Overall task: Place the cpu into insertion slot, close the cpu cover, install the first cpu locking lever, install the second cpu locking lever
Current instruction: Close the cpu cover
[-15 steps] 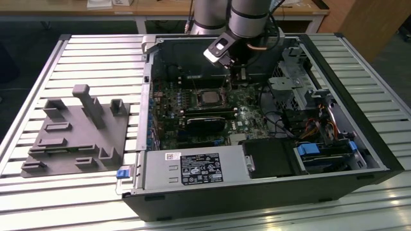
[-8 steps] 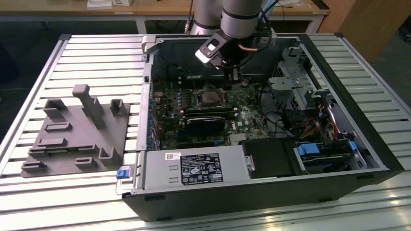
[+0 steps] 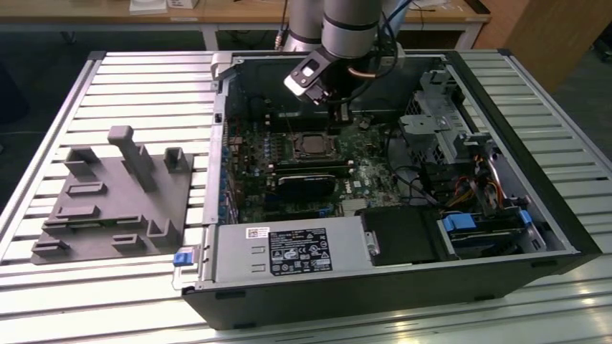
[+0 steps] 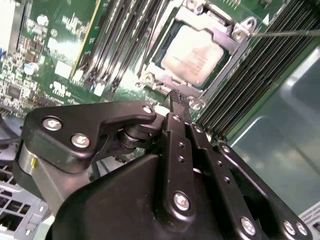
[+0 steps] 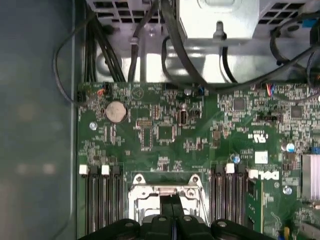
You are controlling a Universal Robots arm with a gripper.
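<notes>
The cpu (image 3: 311, 145) lies flat in its socket on the green motherboard, its dull silver top showing in the second wrist view (image 4: 192, 52). The cpu cover (image 4: 232, 50) is a metal frame lying down around the chip, and its near edge appears in the first wrist view (image 5: 167, 189). A thin lever rod (image 4: 290, 33) runs outward from one socket corner. My gripper (image 3: 342, 118) hangs just above the board beside the socket. In both wrist views its black fingers are pressed together, shut on nothing, with the tips (image 4: 177, 97) (image 5: 172, 202) at the socket's edge.
The open computer case (image 3: 564, 236) walls in the board. Memory slots (image 4: 120, 45) flank the socket. A black block (image 3: 306, 185) sits in front of it, the power supply (image 3: 287, 251) nearer still, and a drive cage (image 3: 449, 122) with cables on the exterior view's right. A grey fixture plate (image 3: 110, 201) lies left.
</notes>
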